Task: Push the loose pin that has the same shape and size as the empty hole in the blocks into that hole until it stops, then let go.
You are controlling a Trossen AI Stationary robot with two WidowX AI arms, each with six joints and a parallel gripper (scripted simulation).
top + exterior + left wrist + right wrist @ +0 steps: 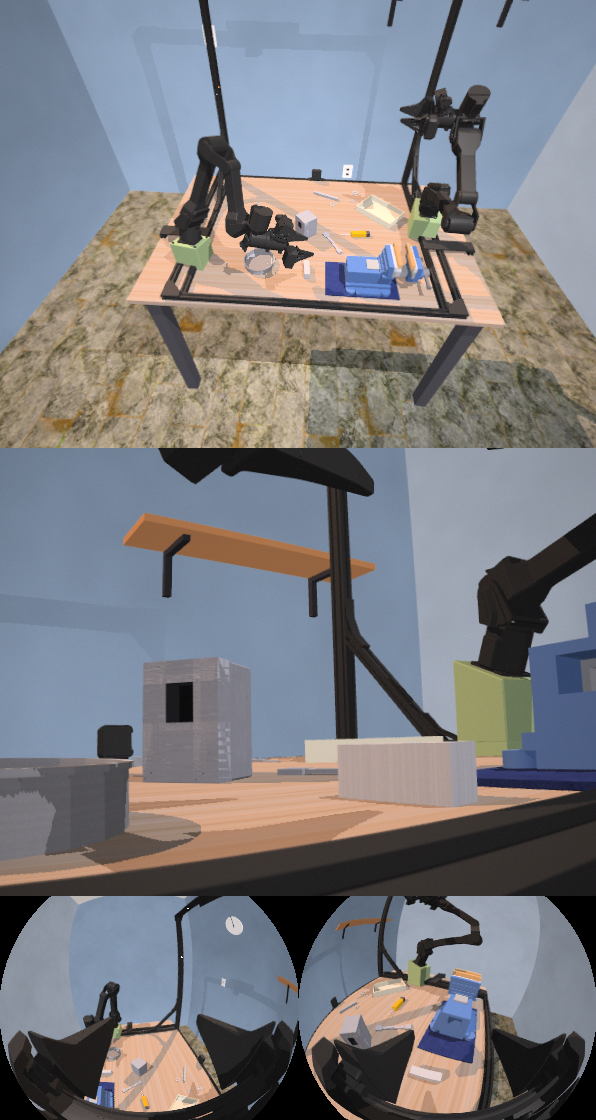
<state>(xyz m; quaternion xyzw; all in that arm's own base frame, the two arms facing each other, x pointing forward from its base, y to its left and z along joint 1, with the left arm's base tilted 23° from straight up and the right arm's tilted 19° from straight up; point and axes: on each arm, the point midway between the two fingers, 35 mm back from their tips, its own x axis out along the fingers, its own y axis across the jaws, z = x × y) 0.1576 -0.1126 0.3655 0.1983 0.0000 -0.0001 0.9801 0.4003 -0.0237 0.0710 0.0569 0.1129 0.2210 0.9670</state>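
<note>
A grey block stands upright with a dark square hole in one face. A pale rectangular pin lies loose on its long side between the round dish and the blue mat. My right gripper is open and empty, above the table between block and pin. One of its fingers shows at the top of the exterior view. My left gripper is open and empty, raised high at the far side.
A blue vise stands on the dark blue mat beyond the pin. A round dish is below the right arm. A wrench, a yellow screwdriver, a cream tray and a thin grey rod lie around the block.
</note>
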